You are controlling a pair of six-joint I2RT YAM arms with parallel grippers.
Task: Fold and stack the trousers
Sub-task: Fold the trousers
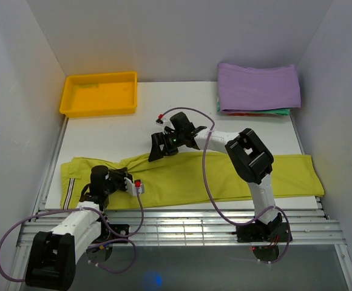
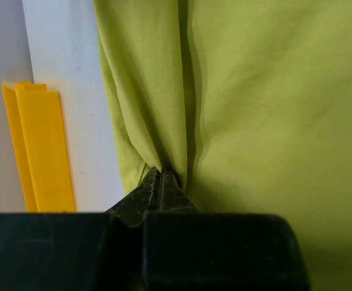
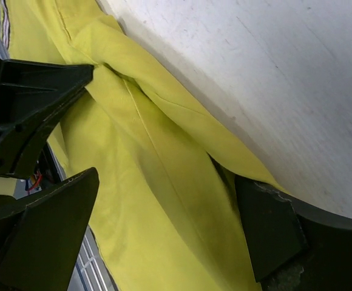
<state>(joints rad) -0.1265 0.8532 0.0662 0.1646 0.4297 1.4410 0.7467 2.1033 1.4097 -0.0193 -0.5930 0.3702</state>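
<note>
White table [image 1: 103, 142]: trousers [image 1: 182, 182] flat; left claw [image 2: 159, 173] clamped on cloth; right claw [image 3: 170, 182] spread wide over upper edge.

Setting: a robotics lab test cell, not a home or a shop.

Evidence:
- Plain pale walls [image 1: 182, 36] close in a white table [image 1: 103, 139] on its left, far and right sides, forming a boxed booth.
- The left arm [image 1: 73, 225] and right arm [image 1: 252, 159] stand bolted to a slatted metal rail [image 1: 182, 224] along the table's near edge. Their purple cables [image 1: 205, 173] are looped loose and exposed.
- Props are few and tidy: a yellow tray [image 1: 99, 94] at the far left corner and a purple cloth [image 1: 258, 85] topping a small folded stack at the far right corner. The trousers [image 1: 182, 179] are spread flat along the near edge.
</note>
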